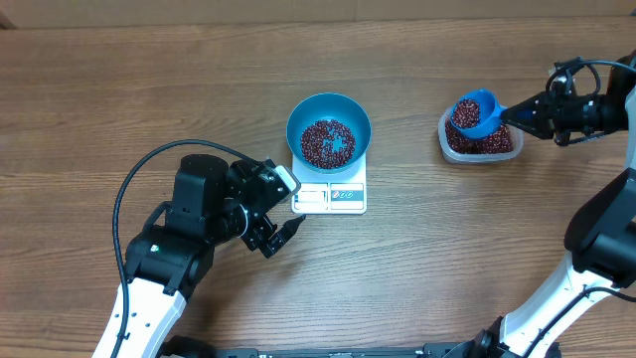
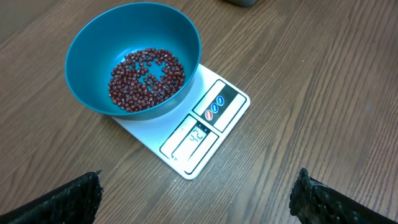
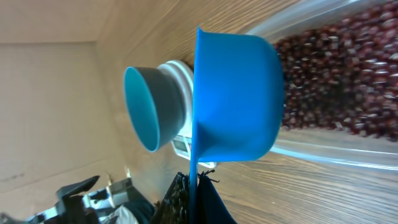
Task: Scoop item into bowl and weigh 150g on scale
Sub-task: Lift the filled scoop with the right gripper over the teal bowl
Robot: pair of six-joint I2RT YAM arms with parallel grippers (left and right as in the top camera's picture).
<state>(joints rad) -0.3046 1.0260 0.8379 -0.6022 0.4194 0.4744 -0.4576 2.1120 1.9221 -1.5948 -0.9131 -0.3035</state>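
Observation:
The bright blue bowl [image 1: 298, 117] stands on the white scale [image 1: 343, 196] at the table's centre. A thin layer of red-brown beans [image 1: 327, 143] covers its bottom. In the left wrist view the bowl [image 2: 93, 62] and the scale [image 2: 217, 106] lie just ahead of my open left gripper [image 2: 199, 199], which holds nothing. My right gripper [image 1: 512, 111] is shut on the handle of a small blue scoop [image 1: 475, 112] that is partly full of beans and sits over the clear tub [image 1: 481, 149]. In the right wrist view the scoop [image 3: 236, 99] hangs beside the tub's beans [image 3: 336, 81].
The clear tub of beans [image 1: 502, 151] sits at the right, well apart from the scale. My left arm [image 1: 199, 219] lies at the scale's lower left. Bare wood table [image 1: 447, 249] stretches between the scale and the tub.

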